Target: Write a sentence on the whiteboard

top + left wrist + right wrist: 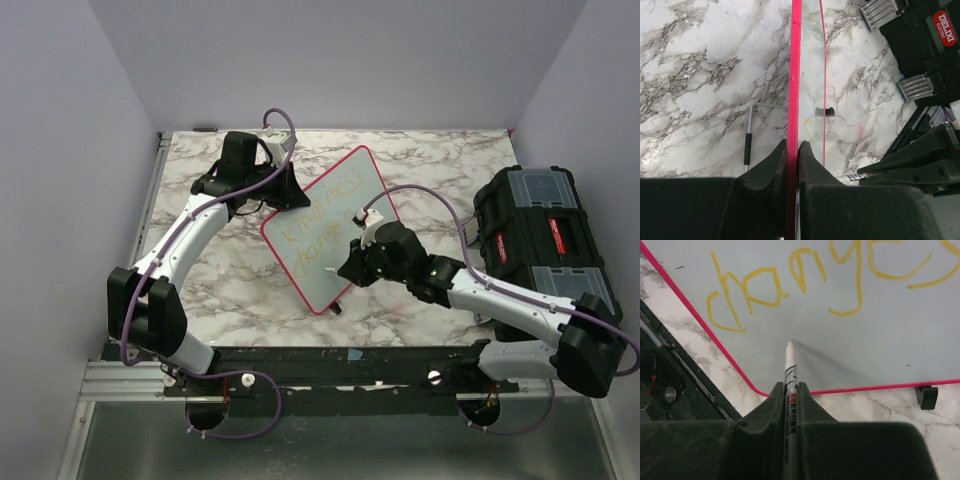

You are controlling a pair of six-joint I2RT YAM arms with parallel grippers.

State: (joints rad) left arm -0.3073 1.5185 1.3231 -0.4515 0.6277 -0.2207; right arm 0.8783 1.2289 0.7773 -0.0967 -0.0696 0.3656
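Observation:
The whiteboard (pixel 335 195), white with a pink-red frame, lies slanted at the table's middle. My left gripper (pixel 286 192) is shut on its far-left edge; in the left wrist view both fingers clamp the pink frame (pixel 795 75) at the gripper (pixel 793 150). The sentence (pixel 322 235) runs in two yellow lines; the word "changes" (pixel 790 285) shows close up. My right gripper (pixel 347 268) is shut on a white marker (pixel 789 367) at the gripper (pixel 791 390). The marker tip sits just below "changes", at or barely above the board (pixel 875 350); contact is unclear.
A black toolbox (pixel 540 240) stands at the right edge of the table, also visible as the toolbox (pixel 925 35). Small black clips (pixel 926 395) stick out from the board's rim. A thin wire stand with a black sleeve (pixel 747 148) is behind the board.

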